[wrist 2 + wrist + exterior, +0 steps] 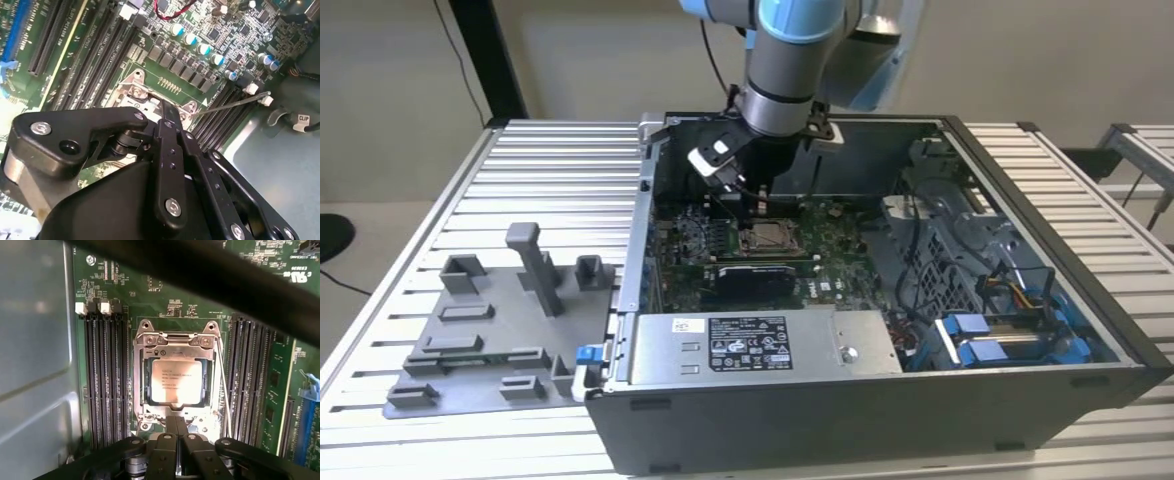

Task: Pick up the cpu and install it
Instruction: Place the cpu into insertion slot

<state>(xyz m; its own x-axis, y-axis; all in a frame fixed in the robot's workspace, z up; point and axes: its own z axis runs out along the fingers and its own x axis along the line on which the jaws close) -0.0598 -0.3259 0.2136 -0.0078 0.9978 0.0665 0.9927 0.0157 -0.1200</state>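
Observation:
The cpu (176, 381), a pale silver square chip, lies flat in the motherboard socket, framed by the metal socket plate (175, 340). In the exterior view the cpu (765, 238) sits mid-board inside the open computer case (881, 385). My gripper (175, 421) hovers at the socket's edge, just off the chip, with its two black fingers pressed together and nothing between them. It hangs from the arm (781, 80) just above the socket in the exterior view as gripper (757, 205). In the second wrist view the gripper (168, 114) hides most of the socket.
A thin wire lever (223, 385) runs along one side of the socket. Memory slots (105, 375) flank the socket on both sides. A silver power supply box (747, 345) fills the case front. A grey fixture tray (494, 330) lies on the table at the exterior view's left.

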